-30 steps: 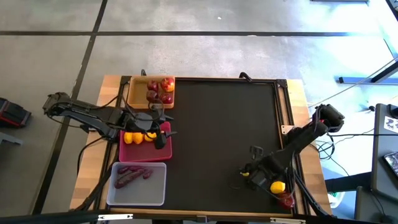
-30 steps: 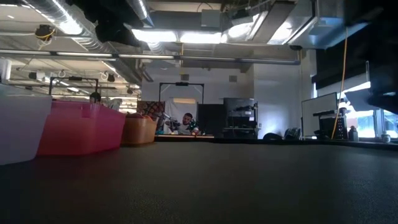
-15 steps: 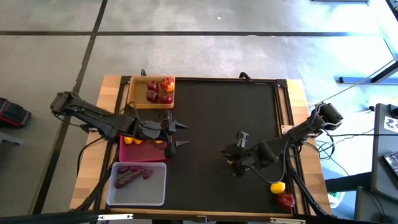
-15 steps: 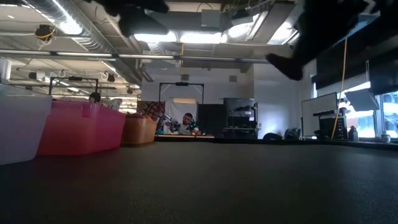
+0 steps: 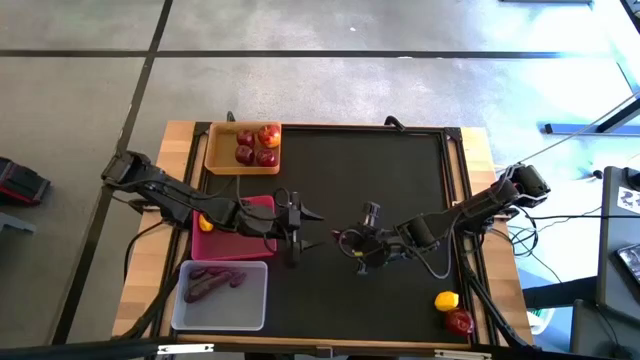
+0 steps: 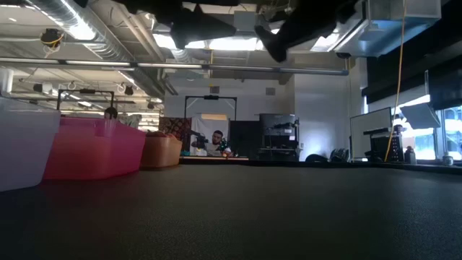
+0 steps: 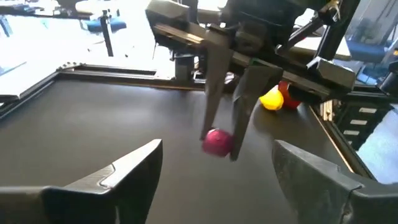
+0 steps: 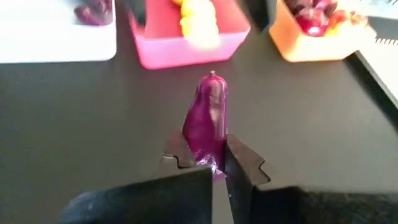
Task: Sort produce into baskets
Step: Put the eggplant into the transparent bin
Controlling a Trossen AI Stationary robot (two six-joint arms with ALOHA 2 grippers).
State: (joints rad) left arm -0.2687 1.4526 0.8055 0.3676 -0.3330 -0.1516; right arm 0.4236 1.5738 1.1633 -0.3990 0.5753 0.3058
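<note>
Root point(image 8: 208, 121), dark purple, clenched at its end between the right gripper's point(image 5: 350, 246) fingers point(image 8: 242, 163), held above the black mat point(image 5: 380, 180) near table centre; its free end points toward the trays at 9 o'clock. Left gripper point(image 5: 300, 229) hovers just beside it at 9 o'clock, jaws released and spread wide, nothing between them, tips facing the right gripper

Trays run along the mat's 9 o'clock edge:
- orange tray point(image 5: 212, 150), toward 11 o'clock, apples point(image 5: 256, 146) inside
- pink tray point(image 5: 258, 205), middle, lemon point(image 5: 205, 222) showing inside beside the left arm
- clear tray point(image 5: 250, 305), toward 7 o'clock, more roots point(image 5: 212, 282) inside

Loose produce on the mat at 5 o'clock: one lemon point(image 5: 446, 300) and one apple point(image 5: 459, 321), touching, well apart from both grippers

Low view: both grippers dark against the ceiling lights; a person sits in the room behind
</note>
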